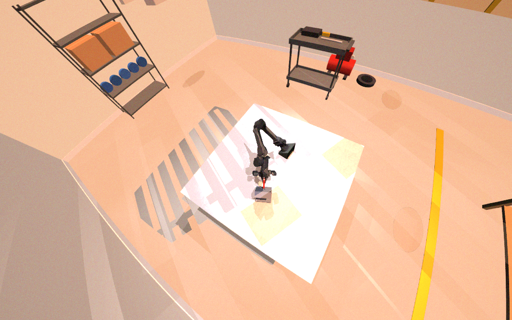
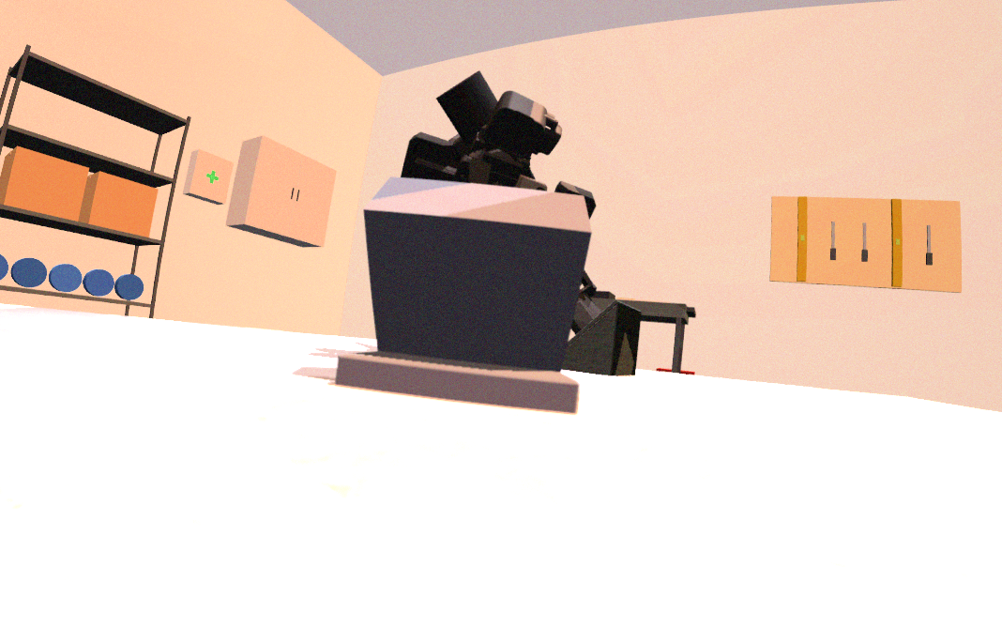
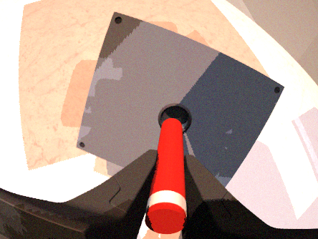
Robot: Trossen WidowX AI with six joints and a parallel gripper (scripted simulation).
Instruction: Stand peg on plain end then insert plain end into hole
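Observation:
My gripper [image 3: 170,160] [image 1: 263,180] is shut on the red peg [image 3: 168,160] [image 1: 263,183]. The peg's white band is near the end toward the camera. Its plain end points away and sits at the rim of the dark round hole [image 3: 176,114] in the grey sloped panel [image 3: 138,79] [image 1: 261,194]. In the wrist view the peg tip covers the lower edge of the hole. In the exterior view the panel block [image 2: 473,288] hides the peg and the fingers; only the arm's upper part [image 2: 502,140] shows above it.
The panel stands on a flat base [image 2: 454,380] on the white table [image 1: 320,211]. The arm's base [image 1: 286,150] stands behind it. A shelf rack [image 1: 101,56] and a cart [image 1: 317,56] stand far off on the floor.

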